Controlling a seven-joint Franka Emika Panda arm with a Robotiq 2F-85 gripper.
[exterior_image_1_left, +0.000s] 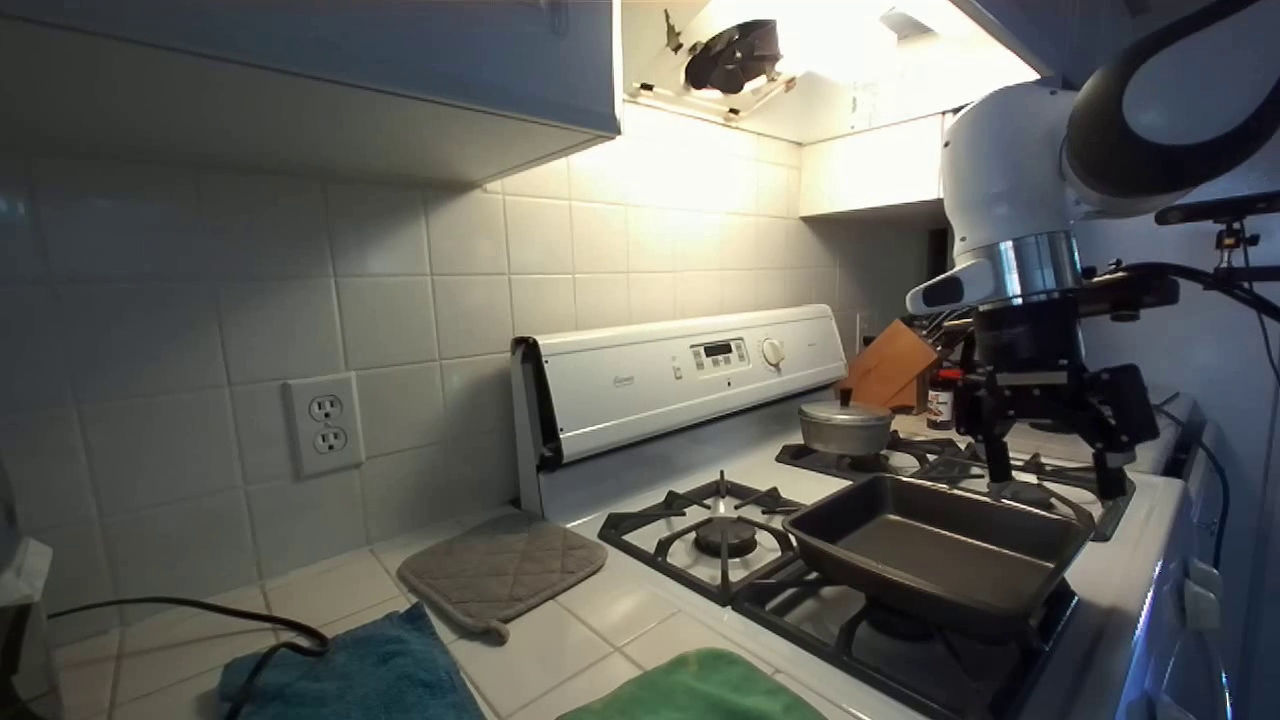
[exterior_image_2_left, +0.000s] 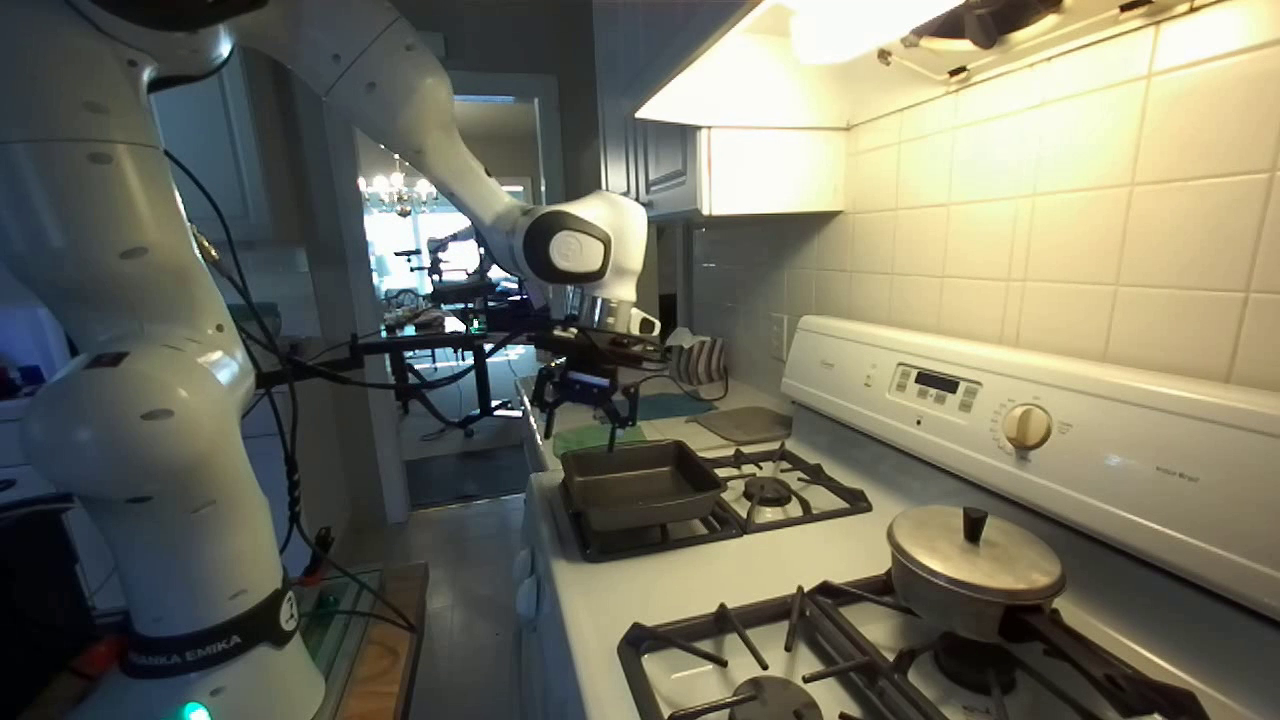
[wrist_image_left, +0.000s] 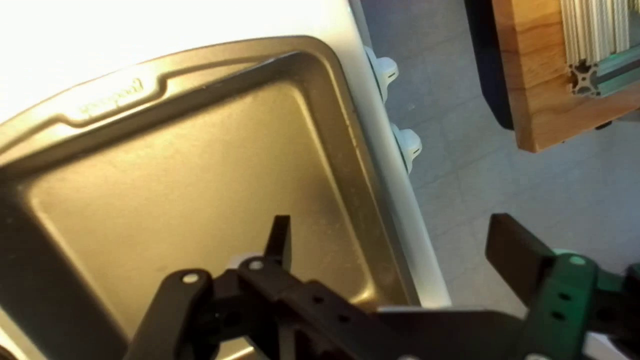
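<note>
A dark rectangular baking pan (exterior_image_1_left: 930, 555) sits on the burner grates at the stove's front corner, and it shows in both exterior views (exterior_image_2_left: 640, 490). My gripper (wrist_image_left: 392, 220) is open with nothing between its fingers. In the wrist view one finger (wrist_image_left: 280, 240) hangs over the inside of the pan (wrist_image_left: 200, 165). The opposite finger is over the floor, out past the stove's front edge, so the pan's side wall runs between them. In an exterior view the gripper (exterior_image_1_left: 1055, 480) points down near the pan's far rim. No contact with the pan is visible.
A lidded metal pot (exterior_image_2_left: 970, 570) stands on a rear burner. A grey potholder (exterior_image_1_left: 500, 565), a blue towel (exterior_image_1_left: 360, 670) and a green cloth (exterior_image_1_left: 700, 690) lie on the tiled counter. Stove knobs (wrist_image_left: 385, 72) stick out in front. A knife block (exterior_image_1_left: 890, 365) stands beyond the stove.
</note>
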